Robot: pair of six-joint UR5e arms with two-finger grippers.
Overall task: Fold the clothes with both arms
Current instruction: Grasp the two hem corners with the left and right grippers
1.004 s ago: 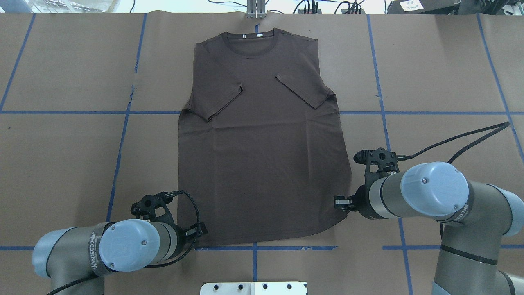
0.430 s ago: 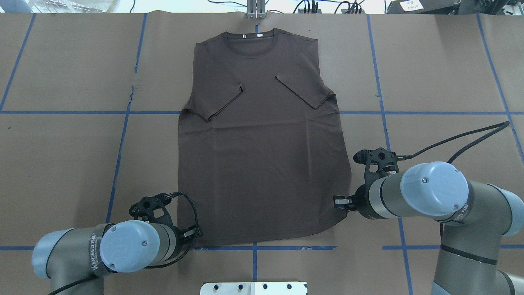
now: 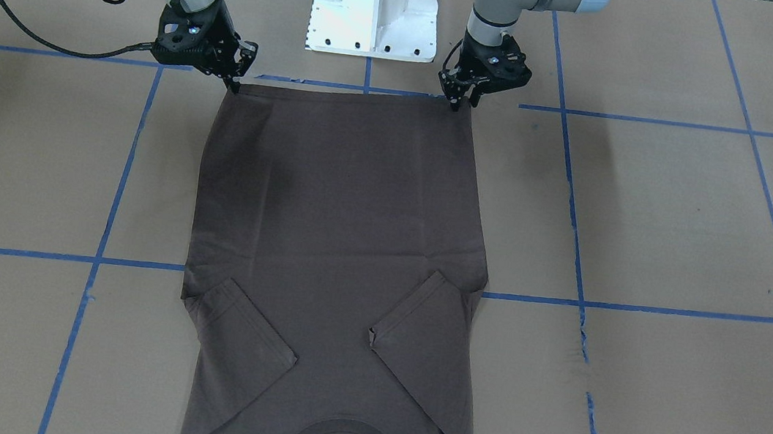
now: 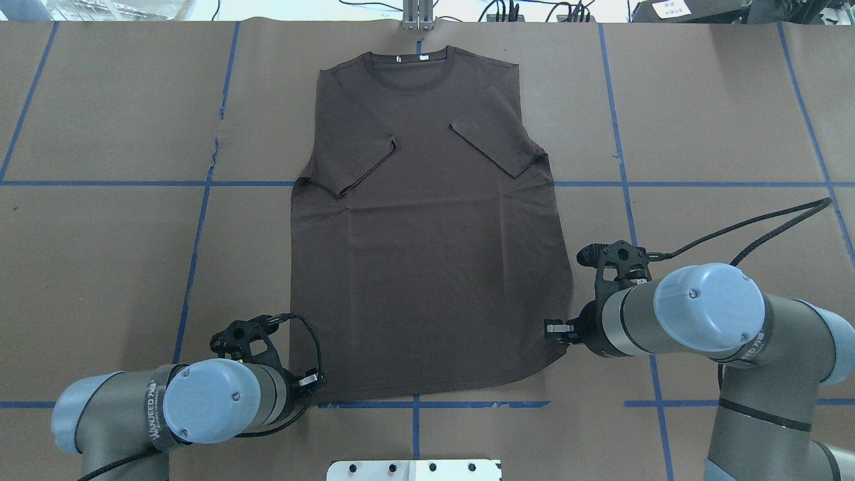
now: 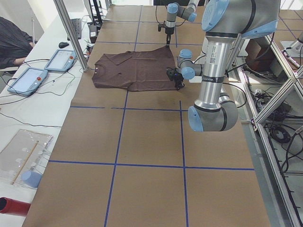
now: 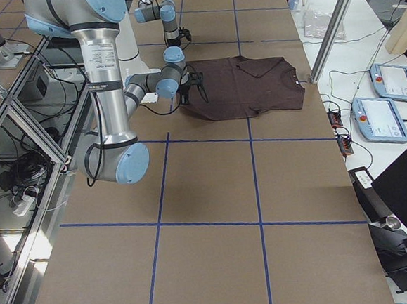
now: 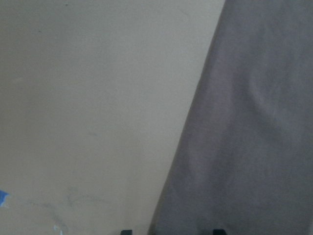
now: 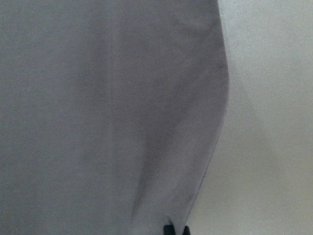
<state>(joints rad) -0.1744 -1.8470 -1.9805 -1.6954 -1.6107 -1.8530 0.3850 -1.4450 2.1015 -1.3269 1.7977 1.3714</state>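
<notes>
A dark grey-brown T-shirt [image 4: 427,254] lies flat on the brown paper, collar [image 4: 411,70] at the far side and both sleeves folded inward. My left gripper [image 4: 312,382] is low at the hem's near-left corner. In the left wrist view its fingertips [image 7: 126,231] stand apart, straddling the shirt's edge [image 7: 254,122], so it is open. My right gripper [image 4: 553,329] sits at the hem's right corner. The right wrist view shows its fingertips [image 8: 168,229] pressed close together on the fabric [image 8: 107,107]. In the front-facing view both grippers touch the hem [image 3: 350,93], left gripper [image 3: 456,102] and right gripper [image 3: 233,84].
The white pedestal base [image 3: 375,9] stands just behind the hem. Blue tape lines [image 4: 200,220] grid the brown paper table. Two teach pendants [image 5: 28,78] and a person's sleeve [image 5: 12,42] are at a side bench, beside a metal post [image 5: 71,33].
My left gripper has shifted a little to the left and towards the robot, along the hem's corner. The right gripper and the shirt have stayed put.
</notes>
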